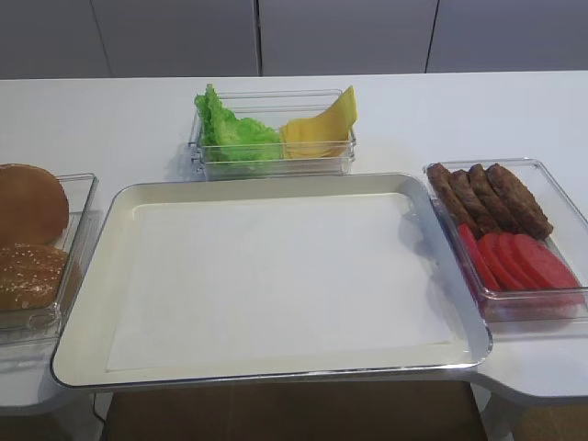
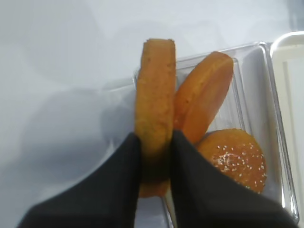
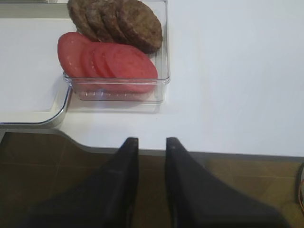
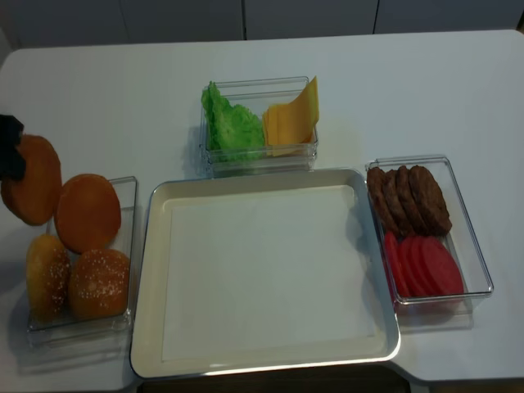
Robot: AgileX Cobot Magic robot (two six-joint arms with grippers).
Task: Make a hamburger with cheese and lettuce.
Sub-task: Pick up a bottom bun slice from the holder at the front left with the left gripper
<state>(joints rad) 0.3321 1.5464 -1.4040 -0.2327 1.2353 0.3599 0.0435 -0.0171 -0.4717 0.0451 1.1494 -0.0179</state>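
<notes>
The hamburger is only a golden-brown bun half, held on edge with my left gripper shut on its upper part. From above, that bun half hangs just left of the bun box, and the left gripper is at the frame's far left edge. The green ruffled lettuce and the yellow cheese slices share a clear box behind the tray. My right gripper hovers past the table's front edge, its jaws slightly apart with nothing between them.
A large white tray with paper lining fills the middle. A clear box on the left holds more bun halves and sesame tops. On the right, another box holds brown patties and red tomato slices.
</notes>
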